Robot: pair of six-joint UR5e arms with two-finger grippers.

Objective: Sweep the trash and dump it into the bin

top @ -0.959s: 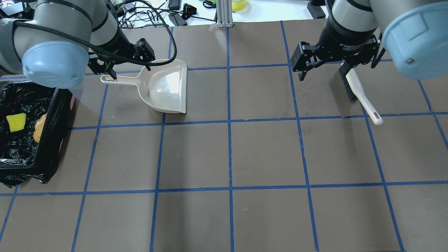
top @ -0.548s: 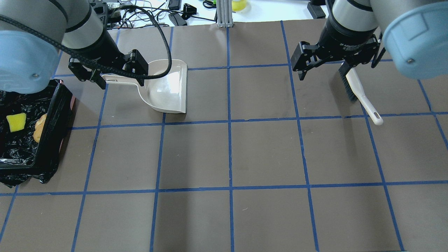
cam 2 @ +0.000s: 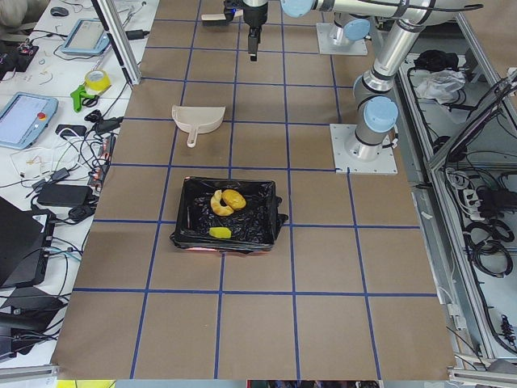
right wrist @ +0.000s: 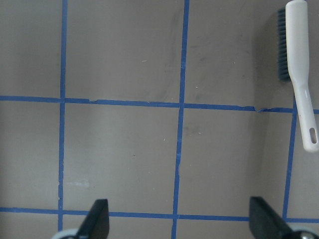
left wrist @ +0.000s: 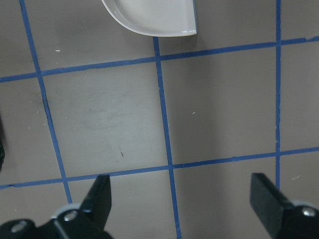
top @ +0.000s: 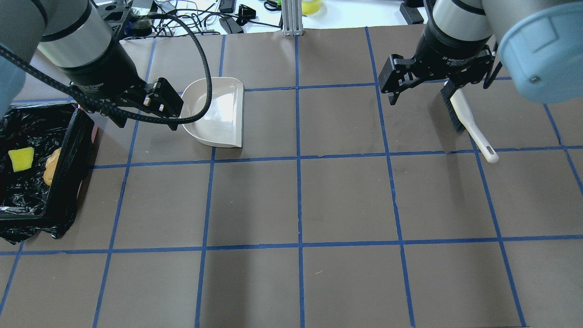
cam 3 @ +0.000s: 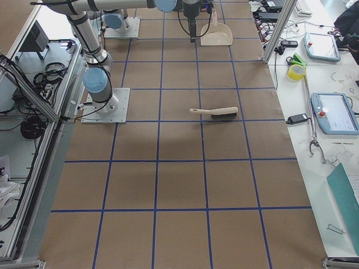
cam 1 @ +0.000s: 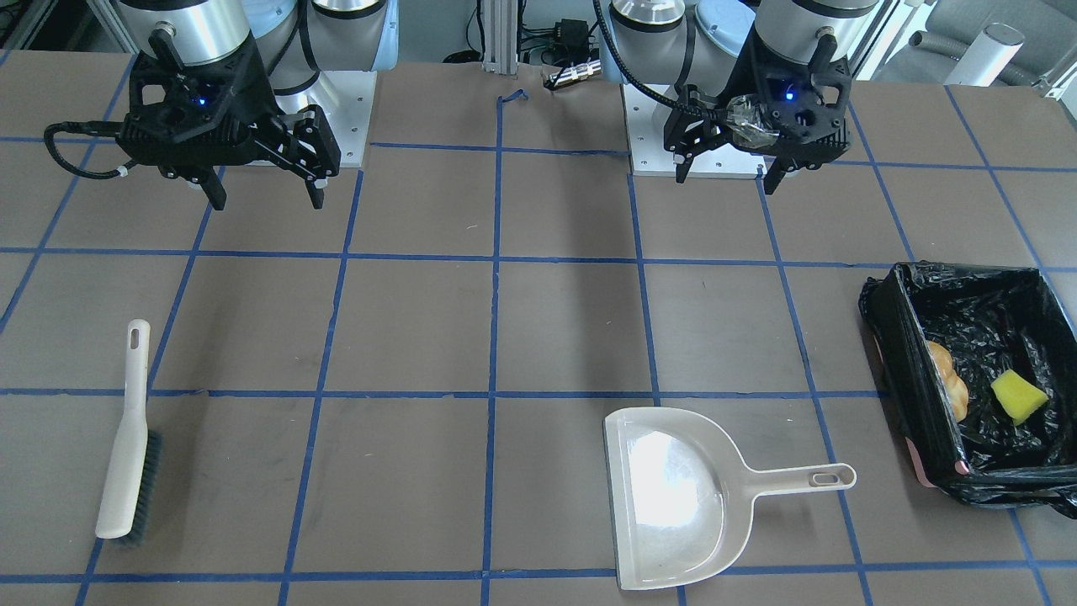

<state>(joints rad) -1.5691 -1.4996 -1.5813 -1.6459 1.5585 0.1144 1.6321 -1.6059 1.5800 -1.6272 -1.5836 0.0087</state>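
Observation:
The bin (cam 1: 893, 370), black-lined, stands at the table's left end and also shows in the overhead view (top: 68, 173). In it lie a golden-brown lump (cam 1: 947, 380) and a yellow-green wedge (cam 1: 1018, 396); I cannot make out the pale crescent apart from them. My left gripper (top: 145, 120) is open and empty, raised well to the robot's side of the handle of the beige dustpan (top: 218, 114) and hiding it in the overhead view. My right gripper (top: 421, 93) is open and empty, raised beside the brush (top: 469, 123). The left wrist view shows only the dustpan's corner (left wrist: 154, 17).
The dustpan (cam 1: 673, 497) and the brush (cam 1: 126, 446) lie flat on the brown mat with blue tape lines. The brush also shows in the right wrist view (right wrist: 299, 64). Cables and tools lie beyond the mat's far edge (top: 205, 18).
My left gripper has drawn back from the dustpan's handle toward the robot's side and risen; it is open in all frames. The right arm, dustpan, brush and bin have not moved.

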